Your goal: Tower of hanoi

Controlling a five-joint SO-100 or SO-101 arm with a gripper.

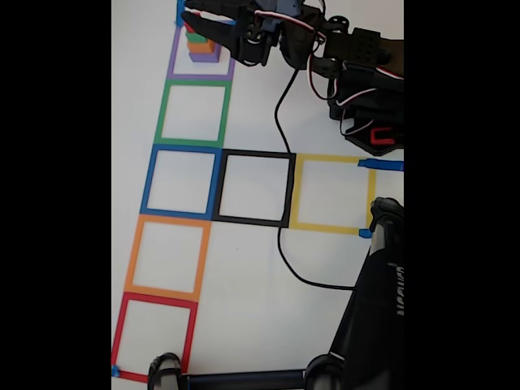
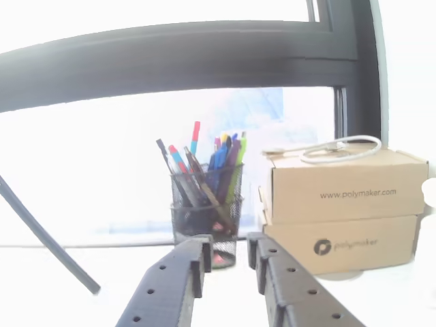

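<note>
Gripper [image 1: 192, 23] over cube stack [image 1: 201, 47] in purple square [image 1: 201, 76], fixed view. Fingers [image 2: 178, 276] slightly apart w/ narrow gap, nothing between them, other view.

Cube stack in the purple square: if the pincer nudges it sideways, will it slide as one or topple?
Probably it topples or shears: the cube stack looks like loose cubes piled smaller upward, purple cube lowest. The cubes seem small and light, so a slight touch could shift them. The pincer sits right at the top, so approach slowly.
</note>
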